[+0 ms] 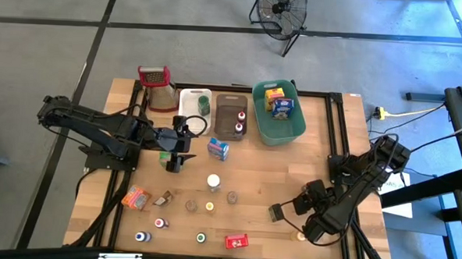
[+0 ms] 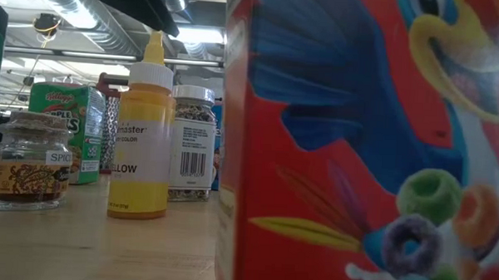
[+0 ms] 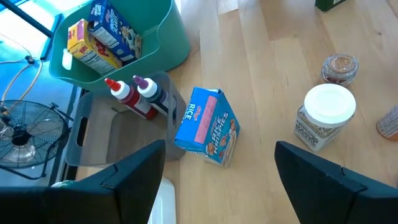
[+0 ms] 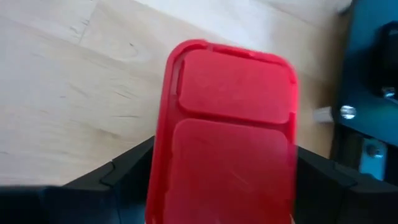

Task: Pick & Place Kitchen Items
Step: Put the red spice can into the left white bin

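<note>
Between right pincer (image 4: 217, 180) fingers, red-lidded item (image 4: 227, 124)

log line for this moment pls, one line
left gripper: open, above table near rice box | right gripper: open around red lid | teal bin: two boxes

Teal bin (image 1: 259, 128): holds a yellow box (image 1: 274, 94) and a blue box (image 1: 283, 107).
Brown bin (image 3: 93, 138): two bottles, red cap (image 3: 113, 86) and purple cap (image 3: 142, 84).
Rice box (image 3: 208, 126): blue with a pink panel.
Jar (image 3: 324, 115): white lid, speckled contents.
Squeeze bottle (image 2: 143, 135): yellow.
Cereal box (image 2: 366, 144): red, blue bird, multicoloured loops.
Grater (image 1: 158, 87): steel, red handle.
Lid (image 4: 227, 137): plain red.
</note>
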